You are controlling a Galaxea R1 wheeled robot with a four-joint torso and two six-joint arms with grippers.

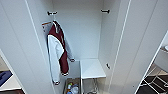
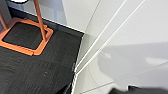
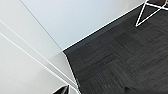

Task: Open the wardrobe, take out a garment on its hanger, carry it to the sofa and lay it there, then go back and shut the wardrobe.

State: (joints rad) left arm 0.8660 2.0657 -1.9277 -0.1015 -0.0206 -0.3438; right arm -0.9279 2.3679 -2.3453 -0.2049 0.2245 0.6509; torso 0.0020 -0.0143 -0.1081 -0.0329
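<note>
**Wardrobe stands open with the varsity jacket hanging inside**

While both full-height doors are swung wide, the tall white wardrobe [image 1: 82, 32] shows its white interior to the head camera. A maroon varsity jacket with white sleeves [image 1: 58, 50] hangs at the left side of the interior, its collar near a small dark fitting [image 1: 51, 13] on the left side; a matching dark fitting [image 1: 105, 11] sits on the right side. Low on the right of the interior lies a white shelf [image 1: 92, 68], and to the left of it, on the wardrobe's floor, a small box holding coloured items [image 1: 72, 88] can be made out, though what they are cannot be told.

In the left wrist view, a white wardrobe panel [image 2: 130, 37] stands over dark grey carpet [image 2: 37, 67], with an orange frame stand [image 2: 27, 37] resting on the carpet well apart from the panel. In the right wrist view, dark carpet [image 3: 120, 62] meets a white panel [image 3: 25, 70], and a thin white wire frame [image 3: 150, 12] stands at the far edge.

Both pincers are released.
</note>
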